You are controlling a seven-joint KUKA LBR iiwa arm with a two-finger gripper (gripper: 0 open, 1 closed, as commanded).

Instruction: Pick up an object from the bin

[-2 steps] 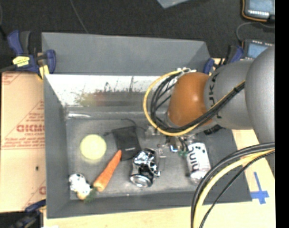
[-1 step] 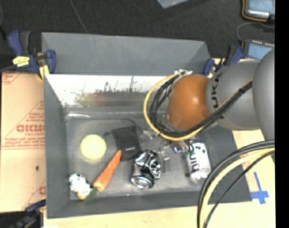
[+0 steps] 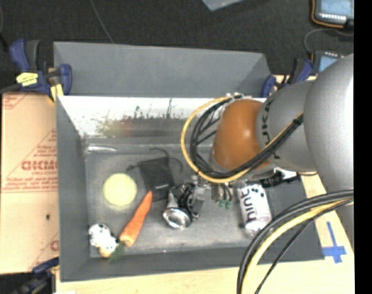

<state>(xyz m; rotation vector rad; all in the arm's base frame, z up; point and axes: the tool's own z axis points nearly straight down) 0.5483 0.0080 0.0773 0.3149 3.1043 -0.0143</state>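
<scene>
My gripper [image 3: 195,196] is low over the middle of the bin floor, just below the arm's orange cover. Right at its lower left lies a small shiny silver cylinder [image 3: 175,217], its round end facing up; whether the gripper touches it I cannot tell. A flat black pouch [image 3: 154,173] lies just left of the gripper. An orange toy carrot [image 3: 136,219] lies slanted left of the silver cylinder. To the gripper's right lies a white bottle with dark lettering [image 3: 253,208], partly under the arm.
A pale yellow round disc [image 3: 120,189] rests at the left of the bin floor. A small white toy with black spots [image 3: 102,239] sits in the front left corner by the carrot's green tip. The arm and its cables cover the bin's right side.
</scene>
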